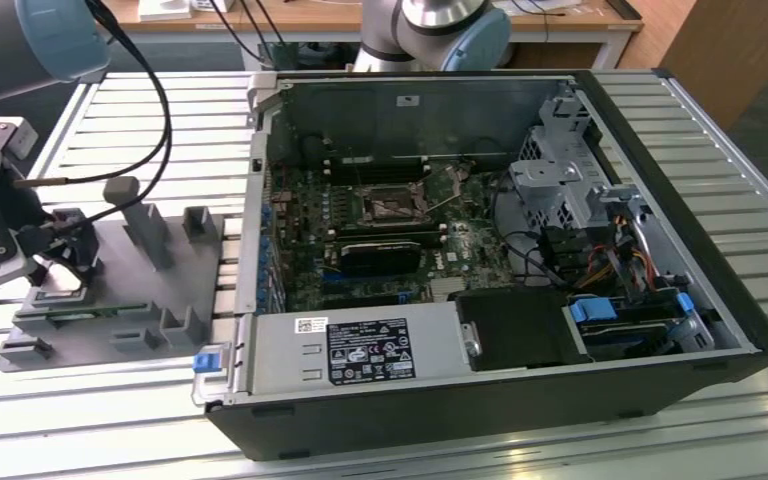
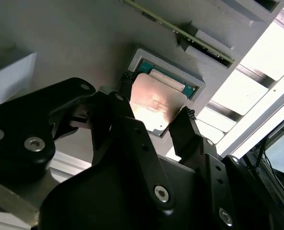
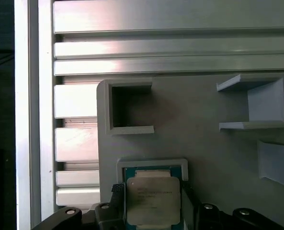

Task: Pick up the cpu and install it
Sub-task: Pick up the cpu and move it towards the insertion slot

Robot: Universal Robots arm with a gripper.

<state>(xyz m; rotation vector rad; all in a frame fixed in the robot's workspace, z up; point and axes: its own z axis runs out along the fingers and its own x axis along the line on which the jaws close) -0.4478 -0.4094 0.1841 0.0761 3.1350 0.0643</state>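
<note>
I am at the pick-up end of this job, and nothing of the install is done. The cpu [image 2: 151, 108] is over at the grey fixture tray [image 1: 144, 300], at its shallow square pocket [image 3: 151, 164], on the slatted metal surface [image 1: 117, 100] to the exterior view's left of the open computer case [image 1: 518, 395]. My gripper [image 2: 157, 99] is open around the chip, not yet holding it. In both wrist views the shiny square top sits framed by my two black fingers [image 2: 186, 125], one beside each of two opposite edges. The jaws are still open, so the gripper is not yet clamped on the cpu. The cpu has not left the pocket. In the first wrist view it lies squarely inside the pocket's raised rim with a strip of green showing beyond it, and that fits a chip resting there. In the exterior view my gripper is low over the left side of the tray, well apart from the case. The socket [image 1: 391, 207] sits in the middle of the motherboard inside the case with its metal frame around it. So the grasp, the carry across, the lining up over the socket and the seating are all left.
</note>
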